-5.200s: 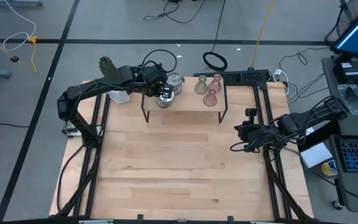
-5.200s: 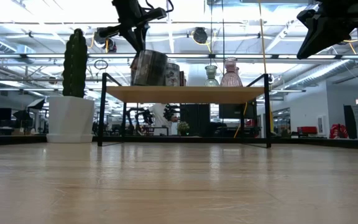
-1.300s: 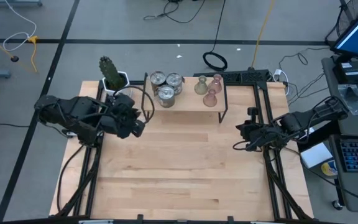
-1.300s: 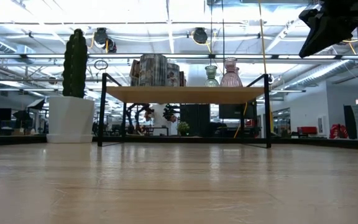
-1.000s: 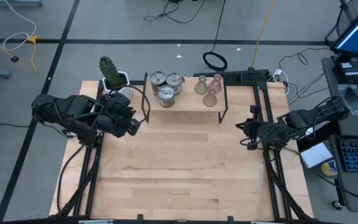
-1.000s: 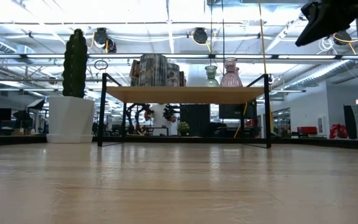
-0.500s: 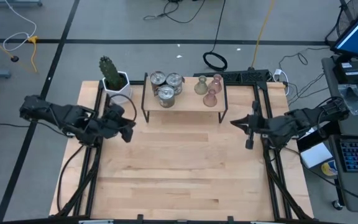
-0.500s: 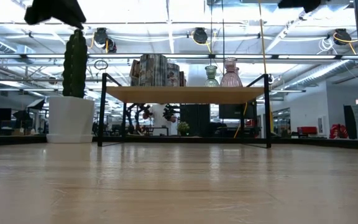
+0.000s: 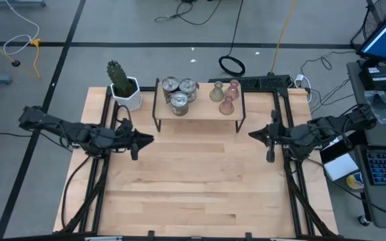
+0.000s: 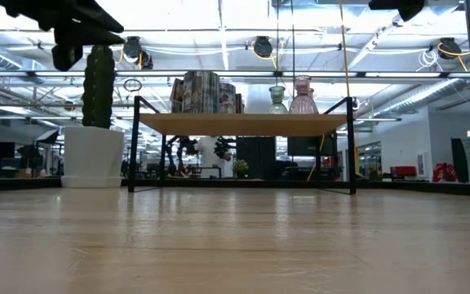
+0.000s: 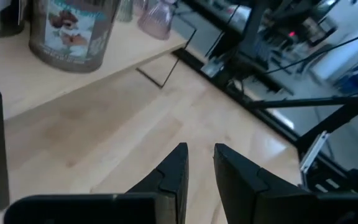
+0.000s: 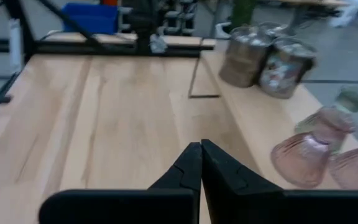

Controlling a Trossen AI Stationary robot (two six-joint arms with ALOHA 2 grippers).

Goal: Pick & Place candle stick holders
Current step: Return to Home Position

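Note:
Six candle stick holders stand on their bases on a small black-legged wooden shelf (image 9: 200, 110) at the table's far side. Three are silver mottled cups (image 9: 178, 92), one is olive-green (image 9: 216, 92), and two are pale pink (image 9: 230, 97). My left gripper (image 9: 149, 139) hovers over the table's left part, in front of the shelf's left end. It points nearly level, and its fingers (image 11: 178, 163) stand a little apart with nothing between them. My right gripper (image 9: 251, 132) hovers by the shelf's right end, shut and holding nothing (image 12: 201, 144).
A white pot with a green cactus (image 9: 124, 87) stands left of the shelf at the far left corner. Black frame rails (image 9: 102, 167) run along both side edges. Bare wooden tabletop (image 9: 193, 181) lies in front of the shelf.
My left gripper has drawn back toward the table's near edge, tipping from pointing down to nearly level. My right gripper has risen slightly and tipped up toward level, now pointing at the table's left. One silver cup, tilted in my left gripper before, now stands upright on the shelf; the other holders have kept still.

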